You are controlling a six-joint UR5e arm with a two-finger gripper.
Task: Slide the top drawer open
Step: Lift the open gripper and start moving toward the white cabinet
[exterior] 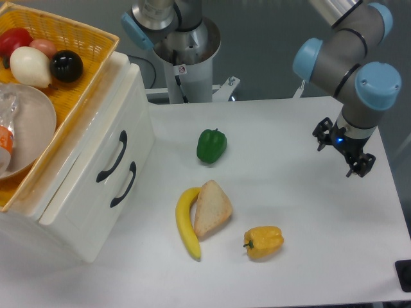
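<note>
Trouble could come from the long trip: the gripper [341,152] hangs over the far right of the table [295,212], well apart from the top drawer [96,144], which sits shut in the white cabinet [83,212] on the left (the fingers are spread wide open). On the way it could bump the green pepper [211,145]. It could also grab the lower handle [123,185] just beside the top handle [112,157], and open the wrong drawer.

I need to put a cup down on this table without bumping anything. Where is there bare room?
Bare: the right side below the gripper, and the back strip behind the green pepper. Crowded: the middle, with banana, bread and yellow pepper.
</note>
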